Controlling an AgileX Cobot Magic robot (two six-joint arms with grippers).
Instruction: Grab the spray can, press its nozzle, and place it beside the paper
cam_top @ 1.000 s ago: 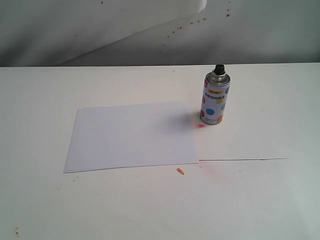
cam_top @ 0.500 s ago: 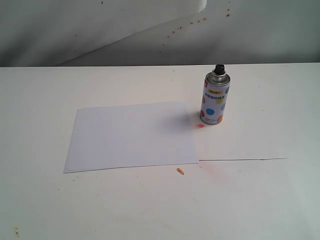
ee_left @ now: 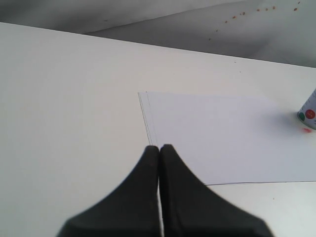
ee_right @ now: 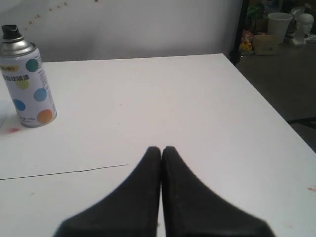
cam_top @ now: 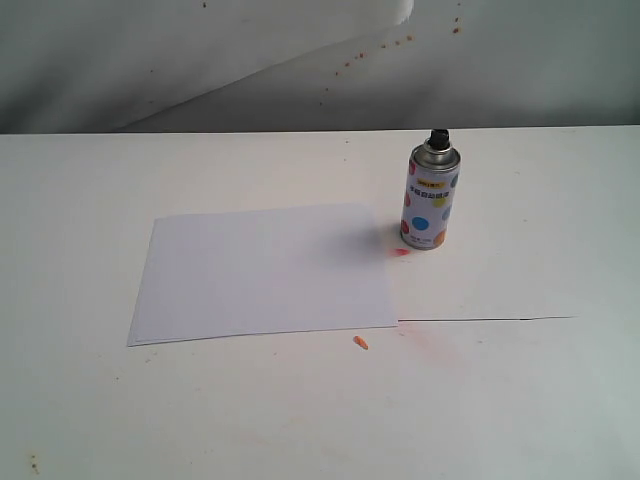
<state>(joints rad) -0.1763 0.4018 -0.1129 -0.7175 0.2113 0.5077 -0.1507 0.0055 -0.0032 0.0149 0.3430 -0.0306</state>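
The spray can (cam_top: 431, 198) stands upright on the white table, just right of the paper (cam_top: 262, 272), its black nozzle (cam_top: 438, 136) on top. The right wrist view shows the can (ee_right: 28, 81) and nozzle (ee_right: 10, 32) well away from my right gripper (ee_right: 161, 149), which is shut with nothing in it. In the left wrist view my left gripper (ee_left: 159, 147) is shut and empty, its tips over the near corner of the paper (ee_left: 227, 136); only the can's base (ee_left: 308, 111) shows at the frame edge. Neither gripper appears in the exterior view.
A small orange scrap (cam_top: 361, 343) lies near the paper's front right corner. Reddish paint smudges (cam_top: 402, 252) mark the table at the can's foot. A thin seam line (cam_top: 490, 319) runs across the table. The table's right edge (ee_right: 269, 101) drops to the floor.
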